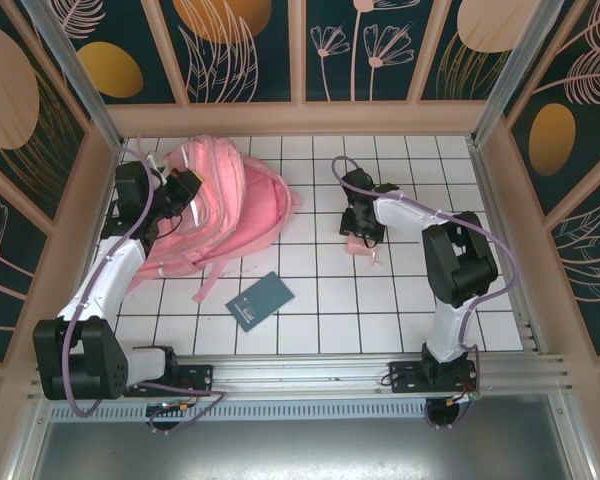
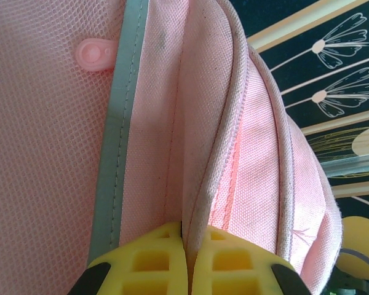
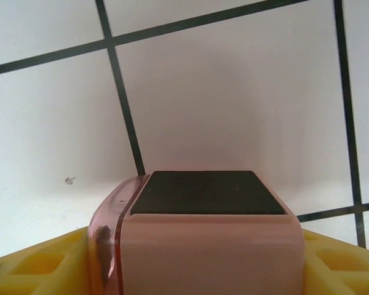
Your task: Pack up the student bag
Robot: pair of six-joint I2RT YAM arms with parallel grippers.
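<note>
My left gripper is closed tight on the bag. In the wrist view a piped fabric edge runs straight down between my two yellow fingers, which meet on it with no gap. A grey stripe runs up the pink mesh just left of that edge.

The bag lies slumped at the far left of the table, and my left arm reaches up along its left side. One strap trails toward the near edge. A dark blue notebook lies flat just near of the bag, apart from it and beside the strap's end.

My right gripper is out at the middle of the table, well right of the bag and pointing down at a small pink box with a black top. The box sits on the white tiles between my right fingers, one on each side and close against it. I cannot tell whether they are pressing on it or only standing around it.
</note>
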